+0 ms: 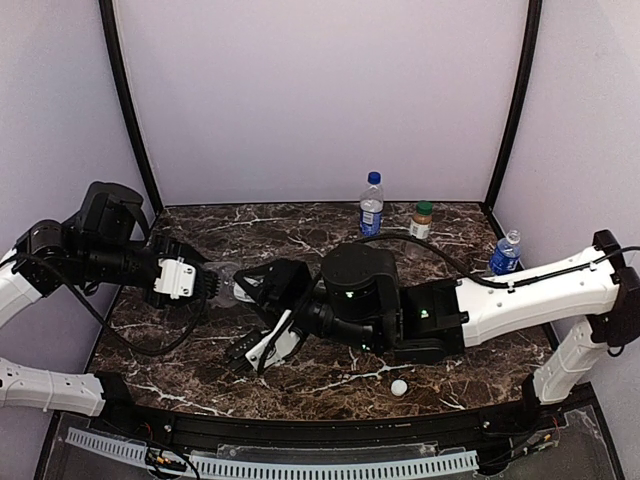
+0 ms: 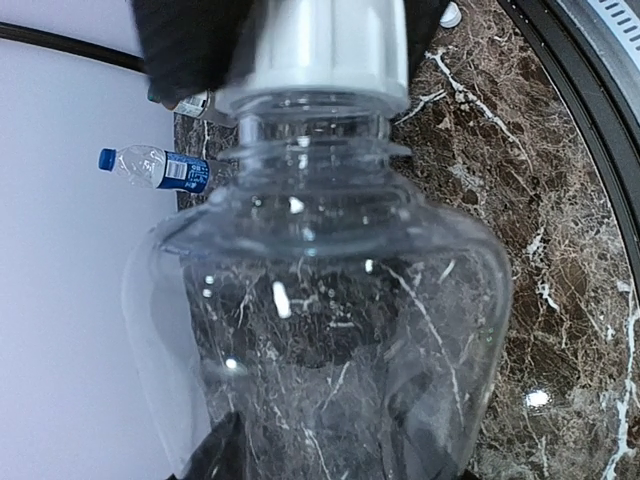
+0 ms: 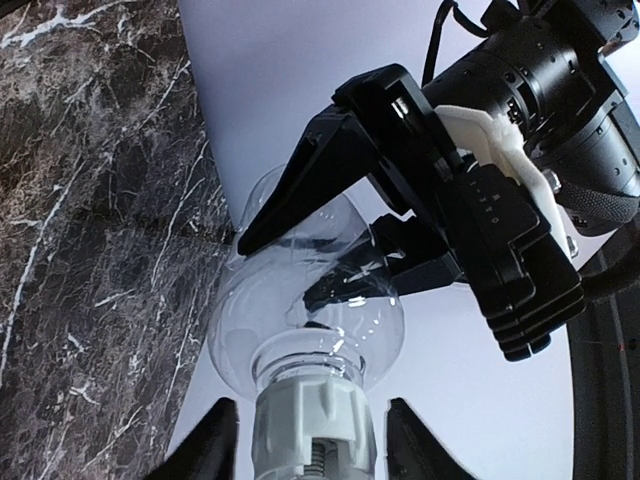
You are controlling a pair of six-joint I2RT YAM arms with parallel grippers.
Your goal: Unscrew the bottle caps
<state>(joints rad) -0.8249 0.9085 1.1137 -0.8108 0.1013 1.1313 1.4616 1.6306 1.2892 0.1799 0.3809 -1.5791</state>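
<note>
My left gripper (image 1: 205, 282) is shut on the plain clear bottle (image 1: 226, 276) and holds it level above the table, neck pointing right. In the left wrist view the bottle (image 2: 320, 330) fills the frame between my left gripper's (image 2: 335, 445) fingers. The bottle's white cap (image 2: 315, 50) sits on the neck. My right gripper (image 1: 248, 290) is around that cap. In the right wrist view the cap (image 3: 312, 425) lies between the right gripper's (image 3: 312, 435) fingers with a gap on each side, so the jaws are open. The left gripper (image 3: 340, 230) clamps the bottle (image 3: 300, 300) behind it.
A blue-label bottle with a blue cap (image 1: 371, 203) and a tan-label bottle with a green cap (image 1: 422, 220) stand at the back. Another blue-label bottle (image 1: 505, 252) stands at the right wall. A loose white cap (image 1: 399, 387) lies near the front edge.
</note>
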